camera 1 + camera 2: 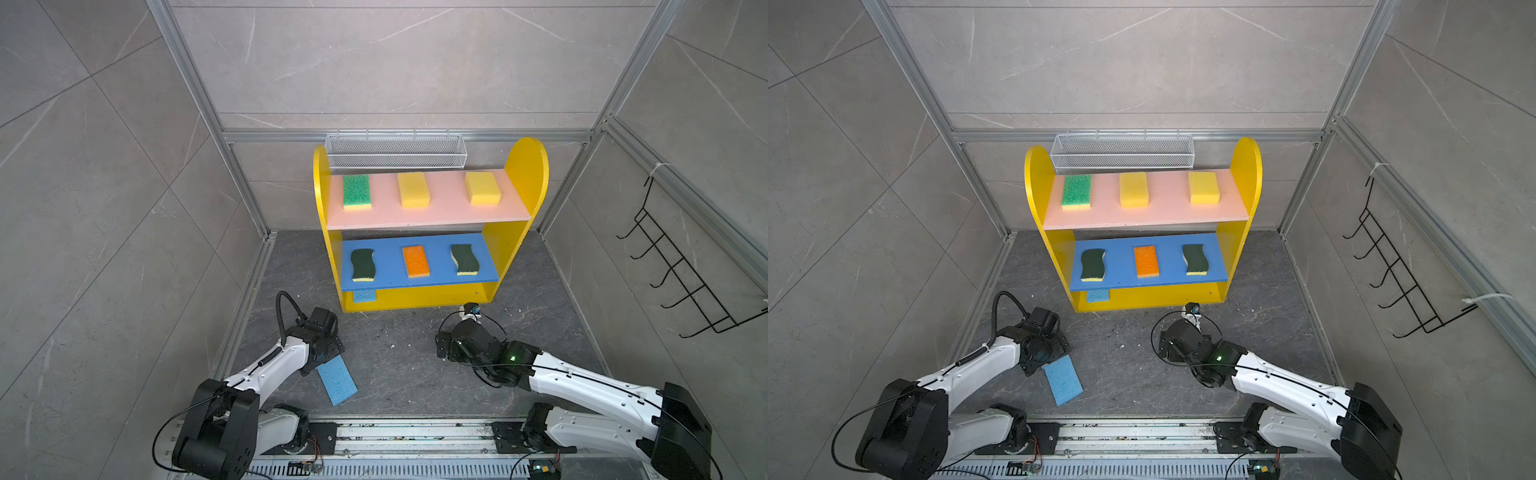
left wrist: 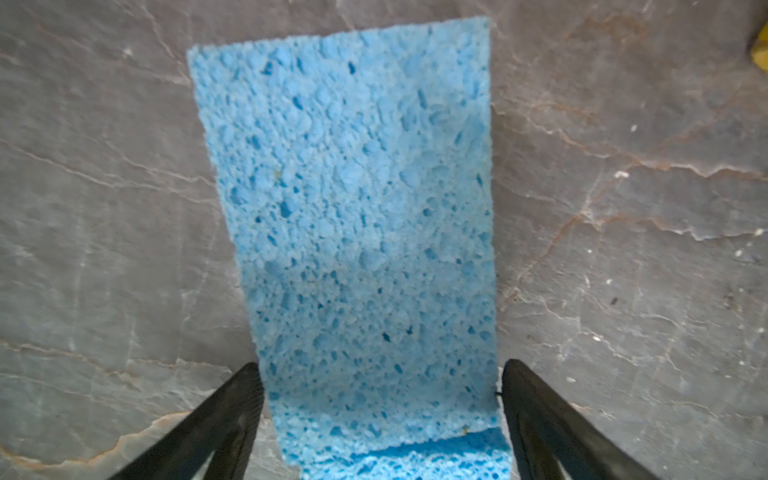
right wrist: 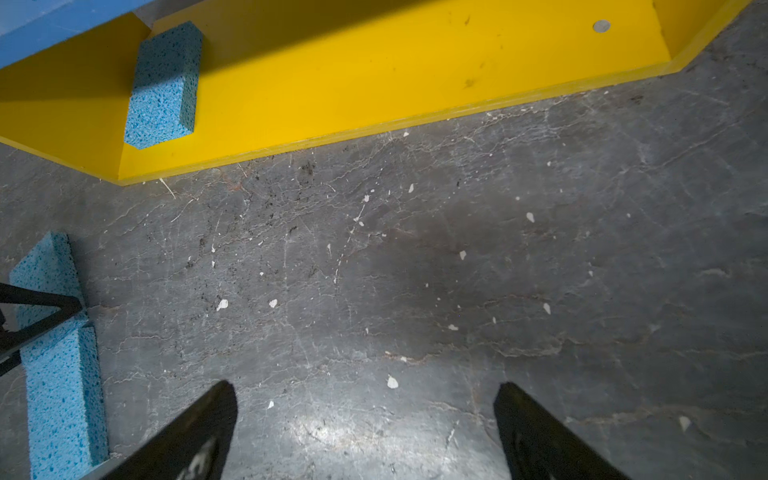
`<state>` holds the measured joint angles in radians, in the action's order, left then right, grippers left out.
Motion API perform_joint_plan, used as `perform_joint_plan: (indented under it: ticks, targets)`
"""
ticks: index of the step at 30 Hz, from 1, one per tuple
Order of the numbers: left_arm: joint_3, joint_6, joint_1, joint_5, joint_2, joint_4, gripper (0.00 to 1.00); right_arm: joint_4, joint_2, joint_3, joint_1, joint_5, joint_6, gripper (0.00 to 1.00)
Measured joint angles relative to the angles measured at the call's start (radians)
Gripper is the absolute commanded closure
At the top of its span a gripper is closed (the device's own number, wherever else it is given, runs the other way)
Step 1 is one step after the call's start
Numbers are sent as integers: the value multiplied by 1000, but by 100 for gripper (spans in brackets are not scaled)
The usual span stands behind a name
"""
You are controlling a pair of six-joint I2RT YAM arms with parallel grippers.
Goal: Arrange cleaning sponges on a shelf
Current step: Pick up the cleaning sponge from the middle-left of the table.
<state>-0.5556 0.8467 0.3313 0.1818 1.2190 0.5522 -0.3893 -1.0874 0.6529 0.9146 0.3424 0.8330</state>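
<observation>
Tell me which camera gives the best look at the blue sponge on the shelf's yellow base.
The right wrist view: the blue sponge shows nearly whole there, top and side, on the yellow base. In both top views only its front strip peeks out under the blue board. The left wrist view misses it.

White wire mesh basket (image 1: 395, 151), well beyond the right gripper (image 3: 365, 390); black wire hook rack (image 1: 684, 261), on the wall to its right; dark veined floor (image 3: 457, 270), white-flecked, beneath it.
</observation>
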Motion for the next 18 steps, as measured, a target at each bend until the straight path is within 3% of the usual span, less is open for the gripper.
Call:
perform_joint_plan:
  ticks: [11, 18]
  targets:
    - [-13, 17, 13, 8, 42, 2, 4, 4, 6, -16, -6, -11, 0, 1]
    - [-20, 28, 35, 45, 64, 3, 17, 3, 13, -24, -16, -14, 0, 1]
